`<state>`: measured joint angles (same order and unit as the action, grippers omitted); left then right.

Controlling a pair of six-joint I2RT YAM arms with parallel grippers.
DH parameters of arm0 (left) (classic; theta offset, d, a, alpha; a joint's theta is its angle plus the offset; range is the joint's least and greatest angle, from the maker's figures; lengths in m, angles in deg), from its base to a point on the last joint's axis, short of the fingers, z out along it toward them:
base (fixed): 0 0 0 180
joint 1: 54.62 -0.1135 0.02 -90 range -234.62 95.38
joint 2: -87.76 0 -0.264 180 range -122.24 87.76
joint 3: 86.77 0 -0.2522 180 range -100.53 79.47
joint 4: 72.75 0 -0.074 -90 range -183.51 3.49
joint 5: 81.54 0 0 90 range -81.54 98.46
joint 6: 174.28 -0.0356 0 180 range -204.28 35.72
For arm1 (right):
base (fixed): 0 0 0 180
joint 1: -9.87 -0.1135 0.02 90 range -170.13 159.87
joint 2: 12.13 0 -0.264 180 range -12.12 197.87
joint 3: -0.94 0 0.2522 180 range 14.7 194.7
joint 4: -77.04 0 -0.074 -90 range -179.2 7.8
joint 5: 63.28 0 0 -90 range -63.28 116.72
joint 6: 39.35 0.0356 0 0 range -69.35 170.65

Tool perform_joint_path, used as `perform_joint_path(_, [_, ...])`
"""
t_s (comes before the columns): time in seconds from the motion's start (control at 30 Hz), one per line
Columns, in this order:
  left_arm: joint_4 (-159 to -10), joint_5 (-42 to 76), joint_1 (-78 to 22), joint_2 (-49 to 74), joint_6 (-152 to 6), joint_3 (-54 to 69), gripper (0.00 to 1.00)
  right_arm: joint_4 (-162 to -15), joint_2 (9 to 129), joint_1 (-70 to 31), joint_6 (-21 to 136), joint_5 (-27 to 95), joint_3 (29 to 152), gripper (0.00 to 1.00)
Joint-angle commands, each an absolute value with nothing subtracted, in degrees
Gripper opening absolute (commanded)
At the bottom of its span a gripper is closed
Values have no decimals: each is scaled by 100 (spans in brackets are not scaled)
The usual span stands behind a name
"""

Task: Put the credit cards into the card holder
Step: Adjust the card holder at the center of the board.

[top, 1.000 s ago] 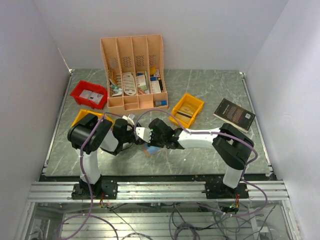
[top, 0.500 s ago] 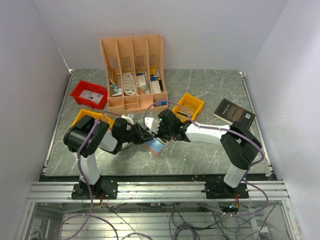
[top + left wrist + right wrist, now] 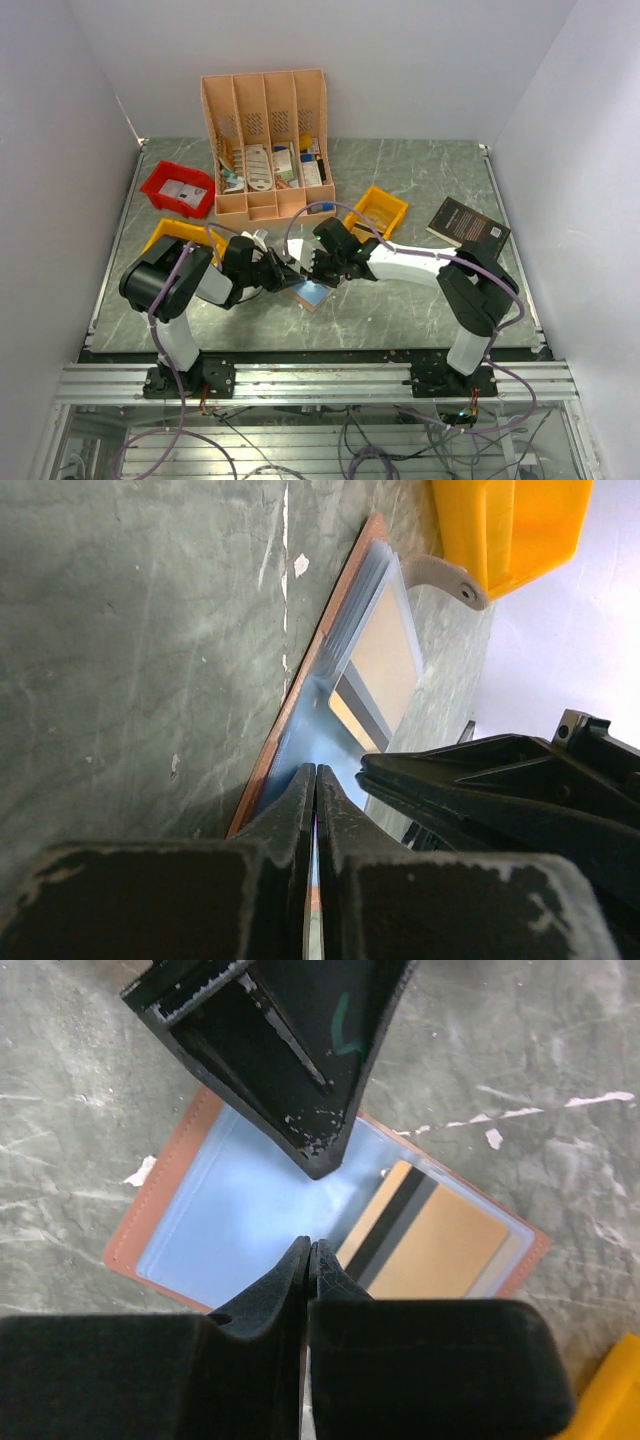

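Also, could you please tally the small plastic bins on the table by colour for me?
Red bin: 1
Yellow bins: 2
Total: 3

One card holder [image 3: 225,1215], at least two cards, two yellow bins [image 3: 377,212], one red bin [image 3: 178,188], one book [image 3: 468,229]

So the small tan-brown leather-like folding card holder [image 3: 230,1230] is lying open, flat on the green stone tabletop [image 3: 520,1040], and a tan card with a dark stripe [image 3: 440,1250] is sitting inside its clear bluish pocket.
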<state>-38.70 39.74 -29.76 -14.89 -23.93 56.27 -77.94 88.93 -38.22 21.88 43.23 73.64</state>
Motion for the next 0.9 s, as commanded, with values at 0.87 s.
perform_joint_path(0.87, [-4802, 3654, -2993, -1612, -3052, 5594, 9, -7958, 8978, -3908, 2584, 3385, 7534, 0])
